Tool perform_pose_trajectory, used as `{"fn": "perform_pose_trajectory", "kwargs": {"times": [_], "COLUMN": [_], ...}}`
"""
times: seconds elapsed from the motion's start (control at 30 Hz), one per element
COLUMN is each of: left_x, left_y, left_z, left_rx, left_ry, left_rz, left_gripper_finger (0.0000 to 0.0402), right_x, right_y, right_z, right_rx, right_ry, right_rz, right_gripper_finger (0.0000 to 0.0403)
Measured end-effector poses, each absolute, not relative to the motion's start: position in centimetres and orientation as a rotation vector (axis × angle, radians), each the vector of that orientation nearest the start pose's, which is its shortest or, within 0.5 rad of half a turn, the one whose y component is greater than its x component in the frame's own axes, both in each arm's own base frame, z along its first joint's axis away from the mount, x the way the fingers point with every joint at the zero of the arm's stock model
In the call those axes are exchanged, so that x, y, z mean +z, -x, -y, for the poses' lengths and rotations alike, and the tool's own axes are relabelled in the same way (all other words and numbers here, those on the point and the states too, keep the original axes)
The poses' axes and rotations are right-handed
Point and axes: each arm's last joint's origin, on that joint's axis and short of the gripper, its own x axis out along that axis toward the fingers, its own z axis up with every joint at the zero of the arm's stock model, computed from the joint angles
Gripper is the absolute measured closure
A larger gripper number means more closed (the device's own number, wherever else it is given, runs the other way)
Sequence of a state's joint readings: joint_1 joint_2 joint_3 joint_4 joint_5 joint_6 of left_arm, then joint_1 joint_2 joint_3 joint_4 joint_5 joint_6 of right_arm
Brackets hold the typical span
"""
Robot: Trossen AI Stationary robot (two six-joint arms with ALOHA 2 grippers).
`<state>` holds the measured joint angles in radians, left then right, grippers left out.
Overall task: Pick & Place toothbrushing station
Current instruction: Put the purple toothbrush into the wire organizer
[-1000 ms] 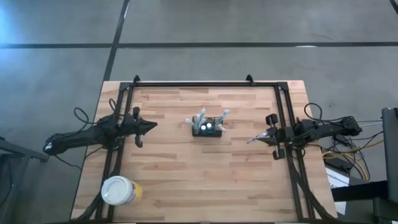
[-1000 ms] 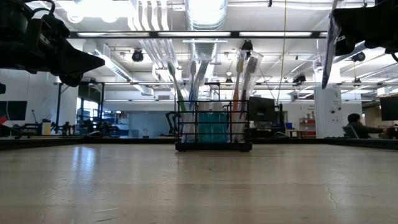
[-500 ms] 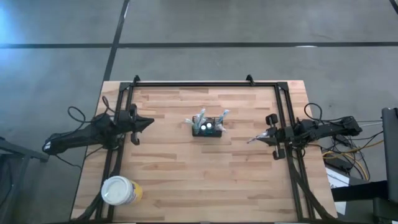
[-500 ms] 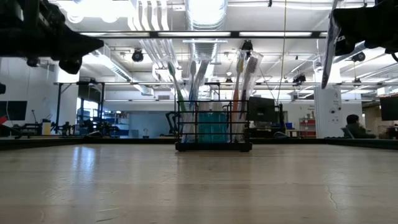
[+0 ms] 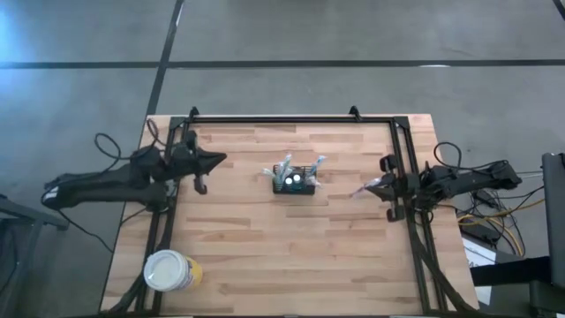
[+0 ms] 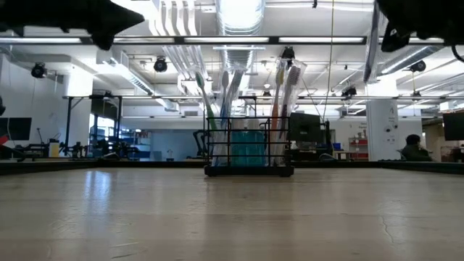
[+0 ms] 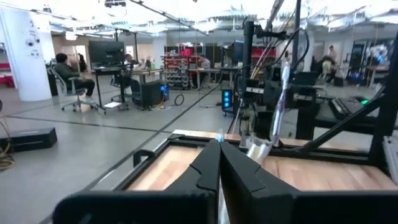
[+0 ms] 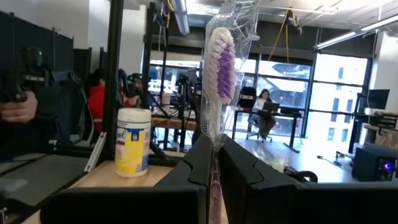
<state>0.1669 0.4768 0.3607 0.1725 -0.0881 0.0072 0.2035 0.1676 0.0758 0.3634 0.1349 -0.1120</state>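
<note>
While right tool stays off surface's right edge, note its jaws clamp wrapped toothbrush upright, presumably for dropping into toothbrushing station at surface centre, already stocked. Your left tool hangs closed, empty, near left rail. Yellow canister sits at front-left corner.
</note>
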Motion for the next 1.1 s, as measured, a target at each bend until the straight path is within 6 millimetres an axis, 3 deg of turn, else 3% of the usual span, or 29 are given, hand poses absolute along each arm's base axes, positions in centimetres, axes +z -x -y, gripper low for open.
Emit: {"fn": "perform_pose_trajectory", "kwargs": {"times": [0.23, 0.5, 0.8, 1.1], "left_x": [30.3, 33.9, 35.3, 35.0], "left_y": [-17.1, -22.8, -27.2, -29.7], "left_z": [-3.1, -3.7, -3.8, -3.7], "left_rx": [0.254, 0.158, 0.101, 0.029], "left_ry": [-0.055, -0.082, -0.138, -0.124], "left_rz": [0.004, -0.029, -0.051, -0.079], "left_gripper_finger": [0.0381, 0.0293, 0.019, 0.0179], "right_x": [25.2, 28.8, 30.3, 30.3], "right_y": [-12.0, -16.9, -22.1, -25.3], "right_z": [-2.0, -2.8, -3.8, -3.3], "right_rx": [0.033, -0.041, -0.075, -0.118], "right_ry": [0.077, 0.117, 0.182, 0.204], "right_rz": [0.214, 0.115, 0.141, 0.099], "right_gripper_finger": [0.039, 0.039, 0.039, 0.039]}}
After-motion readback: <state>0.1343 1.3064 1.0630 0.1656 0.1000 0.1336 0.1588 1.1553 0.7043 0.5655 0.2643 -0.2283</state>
